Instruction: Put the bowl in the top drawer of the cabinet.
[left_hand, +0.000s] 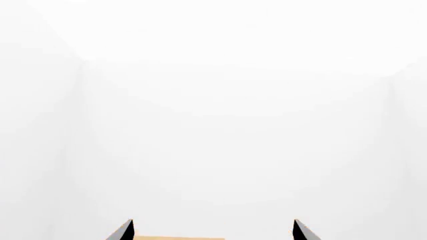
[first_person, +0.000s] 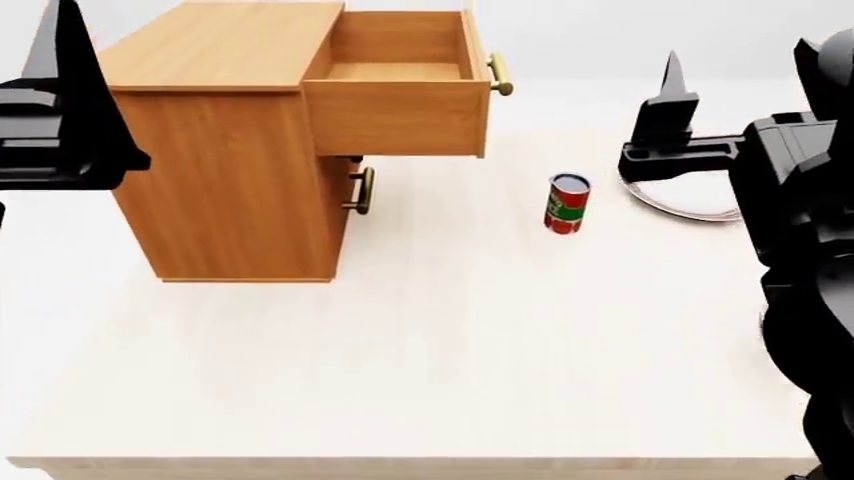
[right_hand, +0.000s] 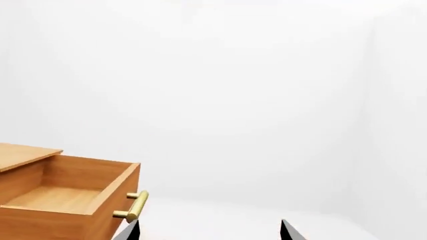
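The bowl shows in no view. The orange-brown cabinet (first_person: 220, 160) stands at the table's back left. Its top drawer (first_person: 400, 75) is pulled out and looks empty, its brass handle (first_person: 501, 75) facing right. The right wrist view shows the same top drawer (right_hand: 67, 200) from its front corner. My left gripper (first_person: 60, 60) is raised left of the cabinet, and in its wrist view the left gripper (left_hand: 213, 230) is open and holds nothing. My right gripper (first_person: 671, 80) is up at the right, well clear of the drawer. The right gripper (right_hand: 210, 230) is open and empty.
A red can (first_person: 567, 203) stands upright on the white table (first_person: 441, 340), right of the cabinet. The curved rim of a plate (first_person: 681, 208) shows under my right arm. The lower drawer is shut, its handle (first_person: 360, 190) facing the can. White walls lie beyond.
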